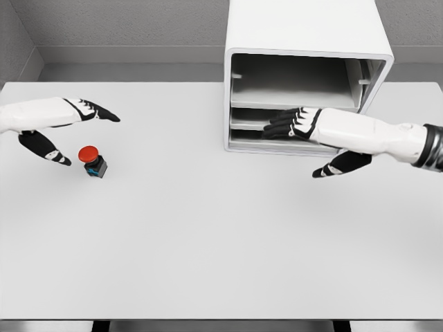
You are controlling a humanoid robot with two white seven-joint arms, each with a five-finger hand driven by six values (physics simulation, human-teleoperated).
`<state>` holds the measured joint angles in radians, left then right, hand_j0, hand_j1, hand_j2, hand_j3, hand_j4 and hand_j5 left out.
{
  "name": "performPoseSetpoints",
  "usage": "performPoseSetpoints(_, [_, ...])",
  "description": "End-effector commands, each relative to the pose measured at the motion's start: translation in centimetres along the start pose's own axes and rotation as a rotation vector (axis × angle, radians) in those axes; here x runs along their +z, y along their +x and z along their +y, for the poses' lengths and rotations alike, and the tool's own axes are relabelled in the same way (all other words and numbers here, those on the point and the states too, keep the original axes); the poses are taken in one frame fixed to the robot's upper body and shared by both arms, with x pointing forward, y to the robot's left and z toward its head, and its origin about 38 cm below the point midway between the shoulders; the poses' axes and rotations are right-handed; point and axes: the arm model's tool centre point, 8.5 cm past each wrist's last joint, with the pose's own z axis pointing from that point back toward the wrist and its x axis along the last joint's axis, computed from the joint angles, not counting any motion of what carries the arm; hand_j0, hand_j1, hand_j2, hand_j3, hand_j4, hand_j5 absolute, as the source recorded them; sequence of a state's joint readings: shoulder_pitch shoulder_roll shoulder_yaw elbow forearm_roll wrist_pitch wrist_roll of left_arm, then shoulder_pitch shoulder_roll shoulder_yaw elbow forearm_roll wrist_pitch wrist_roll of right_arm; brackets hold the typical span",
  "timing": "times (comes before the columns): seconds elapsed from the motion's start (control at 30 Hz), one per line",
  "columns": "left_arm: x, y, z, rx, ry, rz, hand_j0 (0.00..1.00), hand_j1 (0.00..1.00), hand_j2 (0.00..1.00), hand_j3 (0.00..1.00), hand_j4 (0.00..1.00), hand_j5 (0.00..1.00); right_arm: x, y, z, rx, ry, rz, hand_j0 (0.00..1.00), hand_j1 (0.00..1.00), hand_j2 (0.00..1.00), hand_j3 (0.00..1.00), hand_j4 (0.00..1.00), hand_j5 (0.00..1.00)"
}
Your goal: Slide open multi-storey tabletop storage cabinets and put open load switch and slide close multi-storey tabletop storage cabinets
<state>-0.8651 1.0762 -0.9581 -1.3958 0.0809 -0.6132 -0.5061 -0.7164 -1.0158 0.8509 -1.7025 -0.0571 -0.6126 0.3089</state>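
Black-tipped, my right fingers (282, 123) lie extended and close together, flat against the front edge of the lower trays of the tabletop storage cabinet (304, 41), thumb hanging apart underneath at about five o'clock of the palm; they grip nothing that I can see. My right hand (299, 126) reaches in from three o'clock, its forearm crossing the cabinet's lower right corner.

My left hand (66, 128), in from nine o'clock, holds its fingers and thumb spread wide apart with nothing between them. The load switch (92, 161), red-capped on a dark body with a blue fleck, stands upright on the grey table (221, 256), just beside my left thumb tip at its three o'clock, not touching it.

As I judge it, the cabinet's top bay already gapes open, while the two shallow trays below sit nearly flush. The step in hand looks to be drawing a tray out. To do it well I should hook my fingertips over the tray's lip, pull straight toward six o'clock without lifting, and keep the housing from sliding with it. Meanwhile my left hand should close on the switch by its dark body, not the cap, and keep it upright.
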Motion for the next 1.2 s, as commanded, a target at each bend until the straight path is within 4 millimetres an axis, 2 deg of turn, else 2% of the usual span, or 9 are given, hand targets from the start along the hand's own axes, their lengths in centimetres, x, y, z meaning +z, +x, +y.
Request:
performPoseSetpoints(0.0, [1.0,0.2,-0.1,-0.001,-0.007,0.008,1.0,1.0,1.0,1.0,1.0,1.0,-0.3,0.1,0.0,-0.009,-0.008,-0.009,1.0,1.0,1.0,1.0,1.0,1.0])
performPoseSetpoints(0.07, [0.8,0.6,-0.8,0.004,-0.011,-0.003,1.0,1.0,1.0,1.0,1.0,1.0,-2.0,0.5,0.8,-0.035,-0.019,-0.053,1.0,1.0,1.0,1.0,1.0,1.0])
performPoseSetpoints(0.33, [-0.4,-1.3,-3.2,0.049,-0.04,0.035,1.0,1.0,1.0,1.0,1.0,1.0,-1.9,0.5,0.2,-0.018,-0.02,-0.051,1.0,1.0,1.0,1.0,1.0,1.0])
performPoseSetpoints(0.43, [-1.5,-2.5,-3.9,0.066,-0.044,0.057,1.0,1.0,1.0,1.0,1.0,1.0,-2.9,0.6,0.6,-0.015,0.039,-0.073,1.0,1.0,1.0,1.0,1.0,1.0])
performPoseSetpoints(0.63, [-3.0,-4.0,-5.0,0.096,-0.051,0.087,1.0,1.0,1.0,1.0,1.0,1.0,-1.9,-1.4,-0.9,-0.001,0.037,-0.006,1.0,1.0,1.0,1.0,1.0,1.0])
performPoseSetpoints(0.7, [-2.8,-4.5,-5.3,0.096,-0.058,0.105,1.0,1.0,1.0,1.0,1.0,1.0,-1.9,-1.4,-1.4,0.017,0.066,-0.004,1.0,1.0,1.0,1.0,1.0,1.0])
performPoseSetpoints(0.83, [-3.8,-4.4,-5.6,0.101,-0.062,0.095,1.0,1.0,1.0,1.0,1.0,1.0,-1.8,-1.3,-0.9,0.025,0.144,-0.004,1.0,1.0,1.0,1.0,1.0,1.0])
performPoseSetpoints(1.03, [-3.9,-5.4,-6.3,0.108,-0.077,0.129,1.0,1.0,1.0,1.0,1.0,1.0,-3.9,-1.3,-1.2,0.027,0.125,-0.04,1.0,1.0,1.0,1.0,1.0,1.0])
performPoseSetpoints(1.17, [-3.7,-5.5,-6.3,0.11,-0.076,0.133,0.85,0.85,0.85,0.85,0.85,0.85,-4.2,-3.2,-1.5,0.003,0.104,0.001,1.0,1.0,1.0,1.0,1.0,1.0])
